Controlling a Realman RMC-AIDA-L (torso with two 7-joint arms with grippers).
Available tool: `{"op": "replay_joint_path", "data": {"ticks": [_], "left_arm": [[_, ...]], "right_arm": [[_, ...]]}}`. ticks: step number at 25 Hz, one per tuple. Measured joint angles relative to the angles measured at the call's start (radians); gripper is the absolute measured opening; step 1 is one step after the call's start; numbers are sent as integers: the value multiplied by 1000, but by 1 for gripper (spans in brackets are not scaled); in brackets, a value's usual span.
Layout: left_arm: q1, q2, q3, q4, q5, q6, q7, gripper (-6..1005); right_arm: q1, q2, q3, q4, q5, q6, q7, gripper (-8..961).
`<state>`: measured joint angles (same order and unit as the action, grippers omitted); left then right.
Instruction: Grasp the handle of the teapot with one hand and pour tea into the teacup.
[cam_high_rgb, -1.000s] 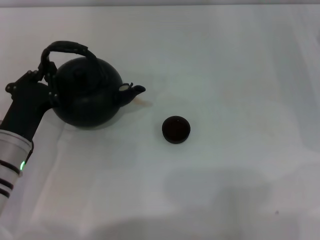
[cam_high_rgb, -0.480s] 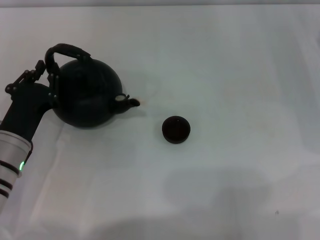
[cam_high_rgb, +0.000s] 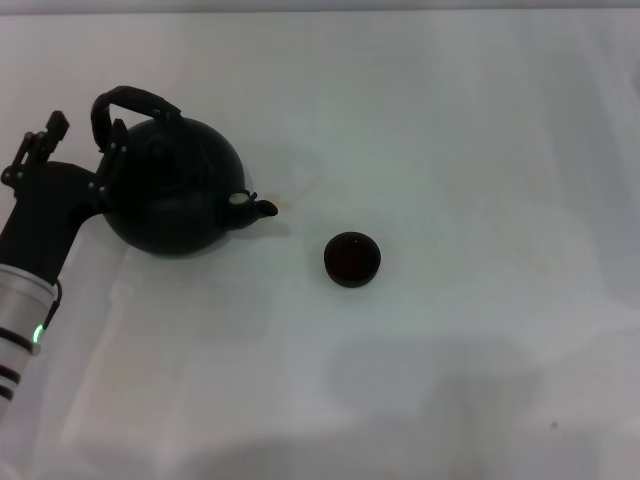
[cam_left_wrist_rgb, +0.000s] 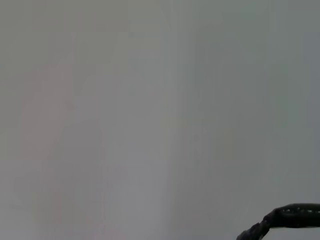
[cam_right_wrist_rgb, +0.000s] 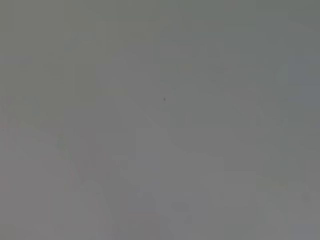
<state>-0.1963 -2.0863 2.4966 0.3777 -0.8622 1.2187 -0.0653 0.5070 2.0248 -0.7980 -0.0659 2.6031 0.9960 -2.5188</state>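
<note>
In the head view the black teapot stands on the white table at the left, its short spout pointing right toward the teacup. The small dark teacup stands apart from the spout, to its right and slightly nearer to me. The arched handle loops over the pot's top. My left gripper is at the pot's left side and open, its fingers spread to either side of the handle's left leg. A dark curved piece shows at the edge of the left wrist view. My right gripper is out of view.
The white table stretches to the right of and behind the teacup. A soft shadow lies across the near part of the table. The right wrist view shows only a plain grey surface.
The teapot has settled, its spout swinging lower and toward me. The left gripper's outer finger has since moved away to the left, opening off the handle.
</note>
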Motion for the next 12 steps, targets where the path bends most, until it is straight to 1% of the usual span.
{"op": "replay_joint_path", "data": {"ticks": [8,9,12], "left_arm": [[42,1,-1,-7,-1,63,-73,740],[57,2,-5,-8,-8,75,-87,767],[70,2,-8,-9,-31,88,-99,849]], "right_arm": [[-1,0,-3,0,0,1,0,835],[0,0,-4,0,0,3,0,835],[1,0,-11,0,0,5,0,835]]}}
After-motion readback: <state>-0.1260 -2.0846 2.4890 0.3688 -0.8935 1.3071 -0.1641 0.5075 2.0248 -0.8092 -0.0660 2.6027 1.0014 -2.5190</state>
